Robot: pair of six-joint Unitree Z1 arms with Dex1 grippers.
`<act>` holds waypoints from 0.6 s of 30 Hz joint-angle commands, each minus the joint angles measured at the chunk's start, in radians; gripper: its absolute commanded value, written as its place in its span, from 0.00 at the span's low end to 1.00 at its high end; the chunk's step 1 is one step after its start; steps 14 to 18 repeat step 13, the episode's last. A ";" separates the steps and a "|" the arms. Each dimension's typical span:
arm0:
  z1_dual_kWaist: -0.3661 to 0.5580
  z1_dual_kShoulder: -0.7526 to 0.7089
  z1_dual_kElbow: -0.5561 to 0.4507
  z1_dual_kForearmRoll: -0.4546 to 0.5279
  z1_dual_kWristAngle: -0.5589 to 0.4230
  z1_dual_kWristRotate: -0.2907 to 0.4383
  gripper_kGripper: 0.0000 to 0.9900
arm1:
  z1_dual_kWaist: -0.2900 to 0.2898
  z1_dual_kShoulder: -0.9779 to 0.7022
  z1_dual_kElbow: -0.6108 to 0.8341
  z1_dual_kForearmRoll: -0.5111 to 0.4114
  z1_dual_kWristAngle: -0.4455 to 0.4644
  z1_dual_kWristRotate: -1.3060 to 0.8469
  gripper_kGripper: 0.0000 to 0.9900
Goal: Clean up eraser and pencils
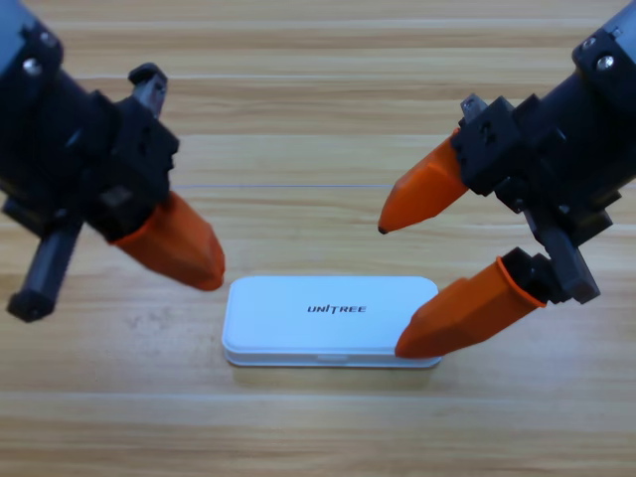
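Closed case [328,320] lies flat on worktop [318,427], centre, long side across. Left gripper [204,263] well above the table, near its upper left corner only in the picture. Right gripper [397,288] high above its right end, lower jaw over the case's right edge.

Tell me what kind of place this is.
Probably a robot test bench: a wooden table, two arms with orange-jawed grippers, left and right, and a closed white case.
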 commanded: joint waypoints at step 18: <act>-0.023 -0.016 0.052 -0.001 -0.006 0.029 1.00 | 0.012 0.033 0.011 -0.021 0.015 0.009 0.97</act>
